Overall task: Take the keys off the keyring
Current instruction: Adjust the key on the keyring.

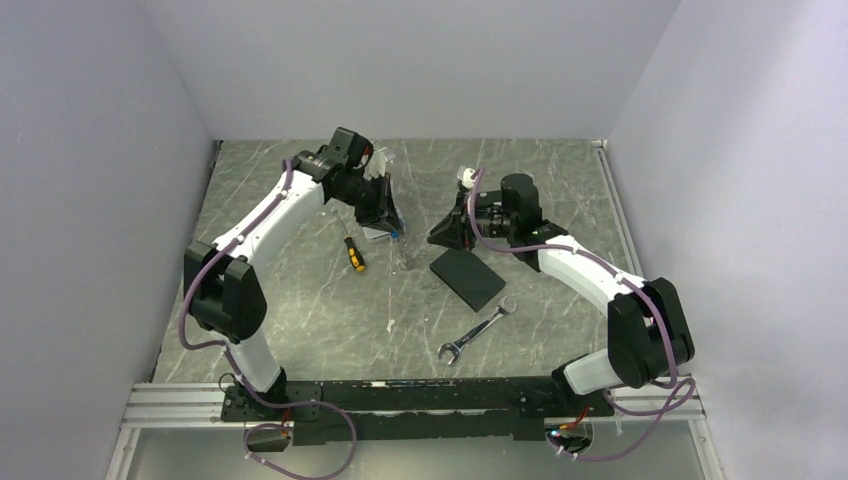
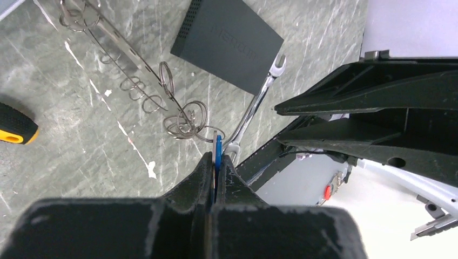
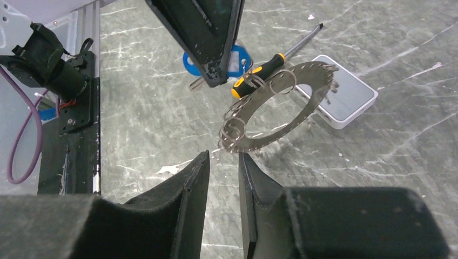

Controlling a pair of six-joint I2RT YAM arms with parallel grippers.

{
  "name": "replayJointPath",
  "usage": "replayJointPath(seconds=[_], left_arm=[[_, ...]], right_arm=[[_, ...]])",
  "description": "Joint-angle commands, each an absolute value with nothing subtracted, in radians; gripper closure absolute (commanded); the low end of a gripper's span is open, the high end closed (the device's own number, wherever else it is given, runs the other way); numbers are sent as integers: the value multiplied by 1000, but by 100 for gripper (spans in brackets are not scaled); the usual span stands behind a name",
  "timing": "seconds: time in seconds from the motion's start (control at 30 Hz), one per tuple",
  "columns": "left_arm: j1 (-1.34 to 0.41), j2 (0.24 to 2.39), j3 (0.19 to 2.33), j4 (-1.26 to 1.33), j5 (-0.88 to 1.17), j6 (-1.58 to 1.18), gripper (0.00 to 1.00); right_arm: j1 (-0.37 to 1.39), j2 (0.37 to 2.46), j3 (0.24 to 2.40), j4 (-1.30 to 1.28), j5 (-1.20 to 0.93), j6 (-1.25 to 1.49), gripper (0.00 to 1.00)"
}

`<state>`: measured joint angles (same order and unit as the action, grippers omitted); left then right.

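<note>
Left hand [image 2: 217,162] is clamped on the blue plastic tag [image 2: 217,144]. The thin grey toothed metal keyring [image 3: 318,81] hangs tilted from it, centre-right of the right wrist view, off the grey marbled worktop [image 1: 300,320]. Right hand [image 3: 224,172] has its fingers apart and empty, just below the ring's lower rim.

Likely risks:
- ring swings when nudged
- tag slips from the pinch
- right hand nips the rim, not one key
- small grey wire loops [image 2: 186,121] tangle

Counts:
- one keyring
- one tag
- several loops, overlapping, no sure count
- one yellow-and-black screwdriver [image 3: 259,70]
- one silver open-ended wrench [image 1: 478,335]
- one flat black rectangle [image 2: 227,35]
- one flat white box [image 3: 348,97]
</note>
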<state>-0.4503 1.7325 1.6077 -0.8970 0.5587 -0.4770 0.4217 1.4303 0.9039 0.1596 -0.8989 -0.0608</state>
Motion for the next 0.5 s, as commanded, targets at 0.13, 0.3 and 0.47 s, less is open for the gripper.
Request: replayJointPath(seconds=[0.13, 0.3, 0.47], left_arm=[[-436, 1808, 1673, -816, 594, -513, 100], [-436, 1845, 1690, -786, 626, -524, 100], [-436, 1840, 1675, -770, 695, -482, 100]], right_arm=[[423, 1441, 884, 194, -885, -65, 57], [424, 1464, 836, 288, -873, -2, 47], [377, 1471, 845, 353, -905, 19, 46]])
